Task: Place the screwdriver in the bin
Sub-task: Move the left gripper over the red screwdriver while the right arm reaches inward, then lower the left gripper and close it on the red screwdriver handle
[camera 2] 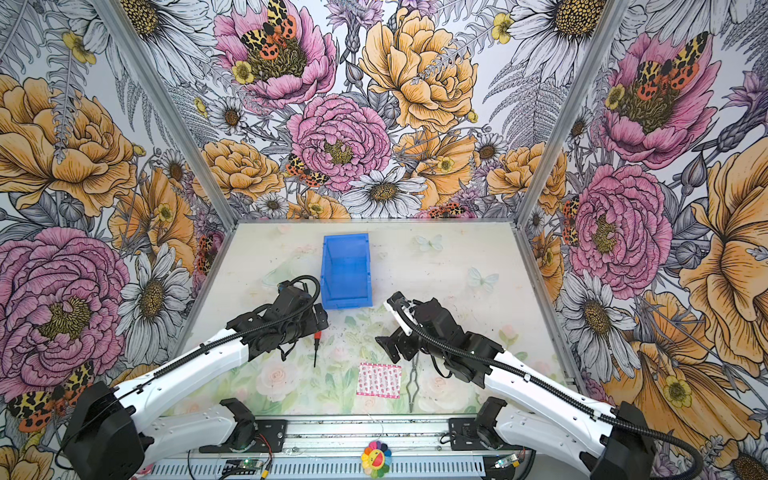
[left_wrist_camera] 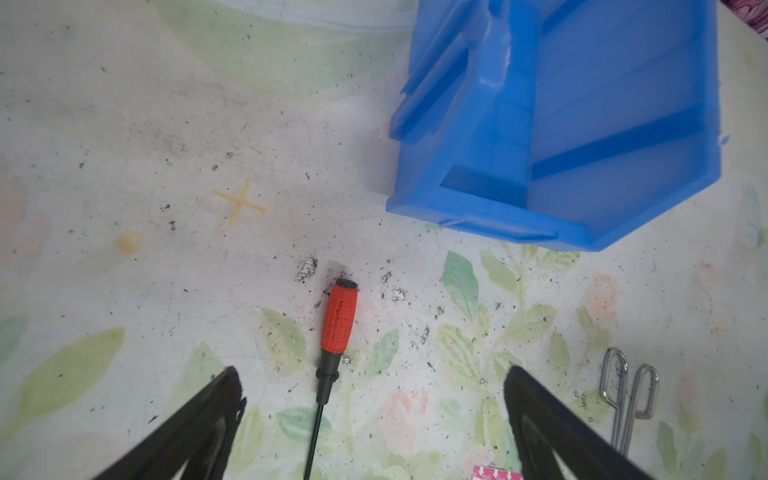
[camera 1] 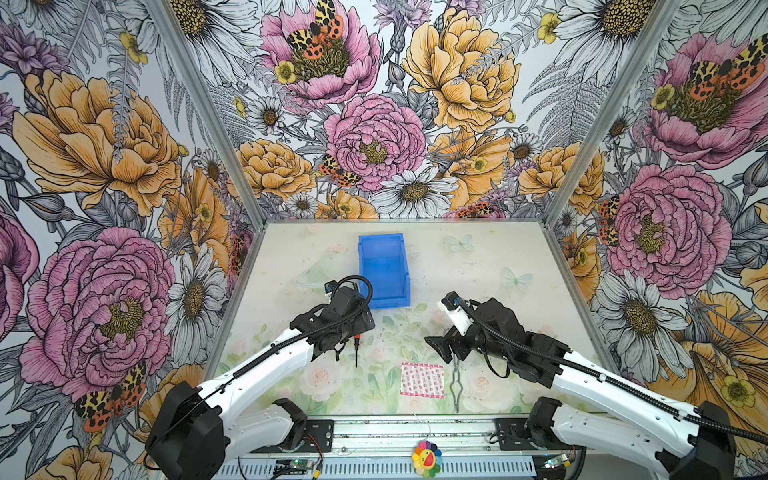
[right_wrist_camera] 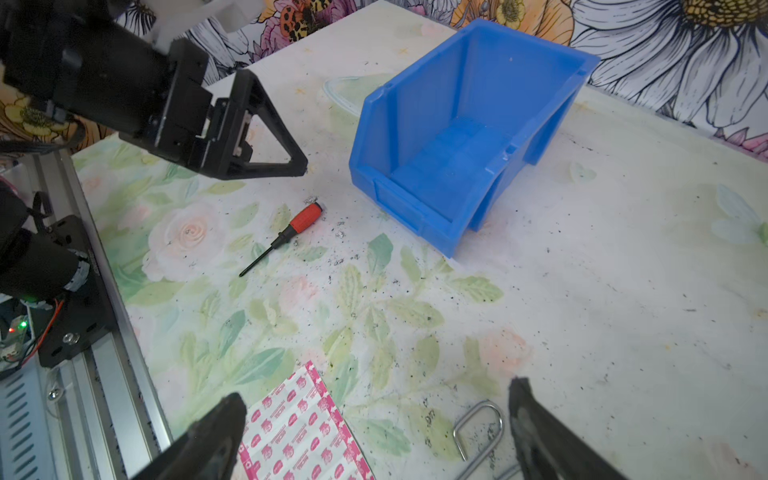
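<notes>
From where I stand, the screwdriver lies flat on the table, outside the bin. It sits just on the near side of the bin's low front lip and slightly to the left of it. Its red handle points toward the far side, and its thin dark shaft runs back toward the near edge. The blue bin stands upright in the far middle of the table, open upward, with its lower lip facing the near side.

The left gripper hangs right over the screwdriver, tipped downward. Its jaws are spread wide apart. In the left wrist view the black collar and shaft lie between them, and the handle reaches out past their tips. In the right wrist view the jaws look clear of the tool, a little above the table, gripping nothing.

The right gripper is just right of the middle, well apart from the screwdriver. Its jaws are also wide apart and hold nothing. Below it lies a pair of metal tongs, running near to far. Just left of the tongs is a pink-and-white patterned packet. Both lie flat on the table, to the right of the screwdriver and nearer than its handle. The pale floral tabletop is speckled with dark flecks around the tool.
</notes>
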Robot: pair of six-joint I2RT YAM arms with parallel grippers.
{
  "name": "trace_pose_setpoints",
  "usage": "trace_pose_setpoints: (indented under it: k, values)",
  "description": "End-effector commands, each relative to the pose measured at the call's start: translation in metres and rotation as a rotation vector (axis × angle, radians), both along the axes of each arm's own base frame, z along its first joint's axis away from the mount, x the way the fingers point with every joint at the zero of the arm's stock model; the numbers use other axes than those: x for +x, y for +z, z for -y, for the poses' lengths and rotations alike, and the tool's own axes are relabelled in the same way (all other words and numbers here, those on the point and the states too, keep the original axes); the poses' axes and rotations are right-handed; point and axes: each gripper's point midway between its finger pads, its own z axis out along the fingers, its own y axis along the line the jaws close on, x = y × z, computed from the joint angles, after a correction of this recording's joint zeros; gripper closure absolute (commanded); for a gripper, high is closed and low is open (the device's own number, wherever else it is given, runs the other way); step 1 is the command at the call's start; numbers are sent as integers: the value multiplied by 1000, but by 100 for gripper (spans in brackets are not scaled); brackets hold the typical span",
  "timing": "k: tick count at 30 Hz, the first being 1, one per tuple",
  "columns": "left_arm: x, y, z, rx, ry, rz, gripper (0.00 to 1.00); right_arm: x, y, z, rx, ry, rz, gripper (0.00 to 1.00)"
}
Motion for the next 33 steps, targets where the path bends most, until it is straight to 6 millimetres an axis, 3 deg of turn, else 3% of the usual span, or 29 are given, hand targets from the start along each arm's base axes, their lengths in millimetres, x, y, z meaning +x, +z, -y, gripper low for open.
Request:
trace_pose_setpoints:
  k: [1,5,14,21,25,30,33]
  values:
    - [-5,-13,-2,38,31,-36,1,-13,18,-10,-14,124,94,1]
    - [-4,-26,0,91,11,-89,2,-29,19,-21,-20,238,124,1]
    - [4,-48,7,186,-22,-188,13,-23,6,-31,-55,256,128,0]
    - [15,-69,9,226,-49,-269,28,-15,7,-27,-77,219,160,1]
    - [21,-71,10,249,-68,-280,34,-15,8,-30,-76,234,159,0]
    - [20,-80,7,272,-58,-308,42,-16,8,-33,-79,250,161,1]
    - [20,-86,7,280,-55,-321,51,-16,7,-34,-80,254,158,1]
